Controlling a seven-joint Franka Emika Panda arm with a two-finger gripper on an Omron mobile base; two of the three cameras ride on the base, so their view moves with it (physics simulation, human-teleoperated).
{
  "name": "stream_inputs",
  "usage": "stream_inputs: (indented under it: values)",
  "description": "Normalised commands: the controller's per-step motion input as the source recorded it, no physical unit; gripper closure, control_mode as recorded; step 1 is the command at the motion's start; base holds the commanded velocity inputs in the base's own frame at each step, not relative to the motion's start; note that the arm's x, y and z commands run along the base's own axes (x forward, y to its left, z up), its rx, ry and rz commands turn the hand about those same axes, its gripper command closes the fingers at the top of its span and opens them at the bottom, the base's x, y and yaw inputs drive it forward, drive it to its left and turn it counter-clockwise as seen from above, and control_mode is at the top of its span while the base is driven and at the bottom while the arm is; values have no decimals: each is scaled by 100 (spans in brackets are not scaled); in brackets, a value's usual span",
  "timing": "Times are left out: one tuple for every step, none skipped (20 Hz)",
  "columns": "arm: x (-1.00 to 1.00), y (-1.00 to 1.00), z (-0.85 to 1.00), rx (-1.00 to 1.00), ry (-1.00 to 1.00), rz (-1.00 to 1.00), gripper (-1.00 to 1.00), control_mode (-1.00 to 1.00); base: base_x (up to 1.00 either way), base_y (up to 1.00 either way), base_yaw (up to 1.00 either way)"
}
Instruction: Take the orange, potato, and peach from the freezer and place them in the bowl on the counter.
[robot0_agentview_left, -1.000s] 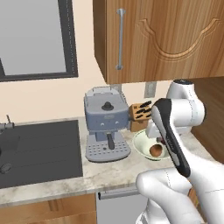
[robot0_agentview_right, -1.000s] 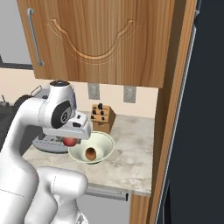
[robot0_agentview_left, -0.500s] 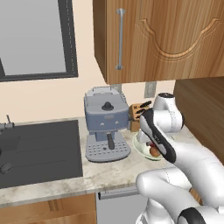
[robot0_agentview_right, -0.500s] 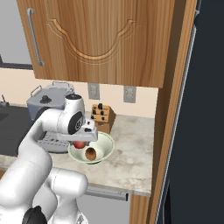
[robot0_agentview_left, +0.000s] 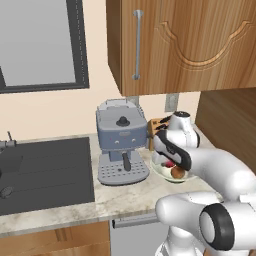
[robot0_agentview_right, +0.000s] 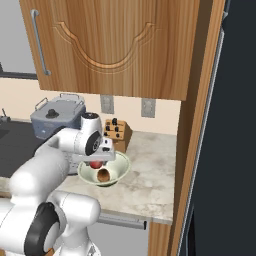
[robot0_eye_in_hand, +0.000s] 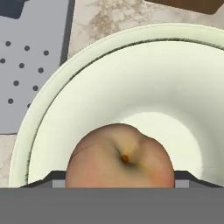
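Sitting between the fingertips, the peach (robot0_eye_in_hand: 120, 159) hangs low inside the bowl (robot0_agentview_right: 120, 167), beside the potato (robot0_agentview_right: 103, 174). The gripper (robot0_agentview_right: 96, 163), clamped on the fruit, has dropped from above the rim a second ago, near the coffee machine (robot0_agentview_left: 120, 142).

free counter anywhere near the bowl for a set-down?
Bare counter runs right of the bowl to the wooden side panel. It is crowded on the other side: coffee machine beside it, knife block behind. The claw holds the peach over the bowl; the potato lies inside.
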Motion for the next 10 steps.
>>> stream_inputs:
  values:
    - [28, 3, -26, 0, 0, 3, 100, -100, 0, 0, 0]
    - [11, 1, -16, 0, 0, 2, 100, -100, 0, 0, 0]
    - [0, 0, -16, 0, 0, 1, 100, -100, 0, 0, 0]
    - [0, 0, -14, 0, 0, 1, 100, -100, 0, 0, 0]
    - [0, 0, -10, 0, 0, 0, 100, -100, 0, 0, 0]
    - [0, 0, -10, 0, 0, 0, 100, -100, 0, 0, 0]
    - [0, 0, -15, 0, 0, 0, 100, -100, 0, 0, 0]
    - [0, 0, -15, 0, 0, 0, 100, -100, 0, 0, 0]
    - [0, 0, -14, 0, 0, 0, -100, -100, 0, 0, 0]
    - [0, 0, -11, 0, 0, 0, -100, -100, 0, 0, 0]
